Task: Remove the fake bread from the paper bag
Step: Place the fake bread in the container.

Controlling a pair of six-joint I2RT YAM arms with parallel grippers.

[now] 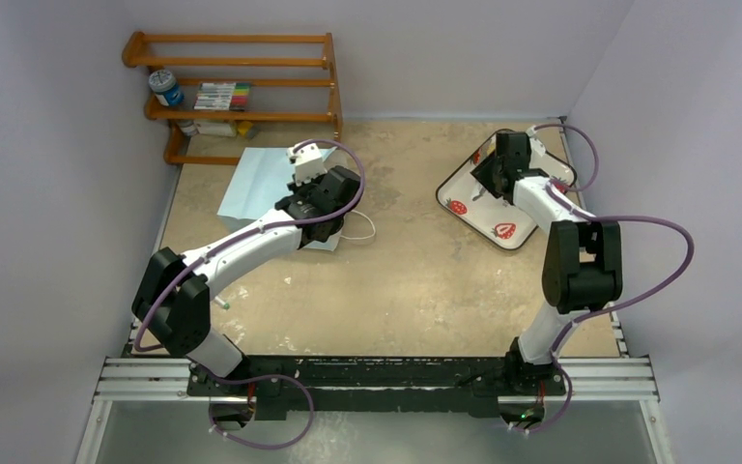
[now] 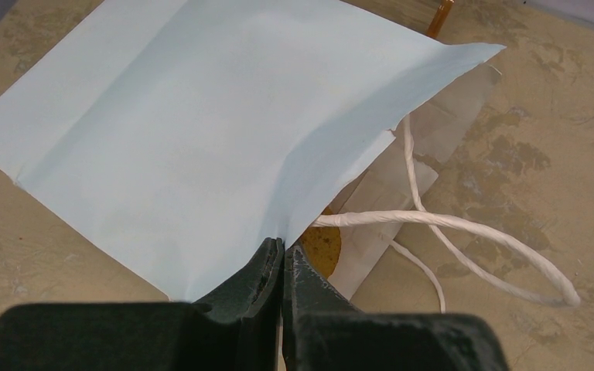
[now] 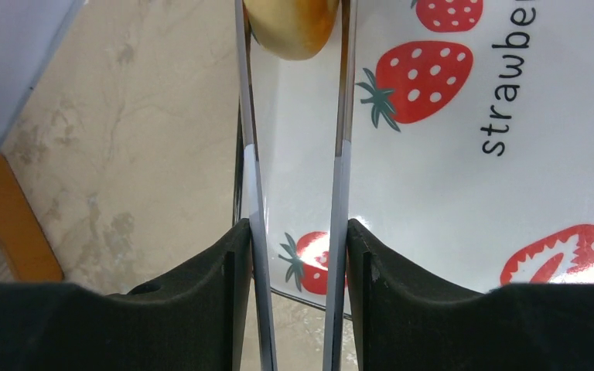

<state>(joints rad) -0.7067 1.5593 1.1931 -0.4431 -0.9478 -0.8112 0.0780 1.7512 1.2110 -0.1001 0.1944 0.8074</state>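
Left hand (image 2: 282,253) pinches the paper bag (image 2: 201,139) by its upper lip, likely to prop its mouth open; right hand (image 3: 298,236), at two o'clock, squeezes tongs (image 3: 341,154) gripping bread (image 3: 294,27) above the tray (image 3: 448,209).

Two arms are reaching over one table (image 1: 415,280): the left arm (image 1: 242,246) and the right arm (image 1: 580,261). Each is carrying one gripper, the left gripper (image 2: 282,259) and the right gripper (image 3: 294,154). One bag (image 2: 186,131) is lying there, showing two cord handles (image 2: 464,228). Two pieces of bread are showing: one bread (image 3: 292,27) and a second bread (image 2: 323,246). One tray (image 3: 433,201) is displaying four strawberries (image 3: 418,81). One rack (image 1: 242,63) is offering three tiers and carrying one jar (image 1: 164,87) and one marker pack (image 1: 222,95).
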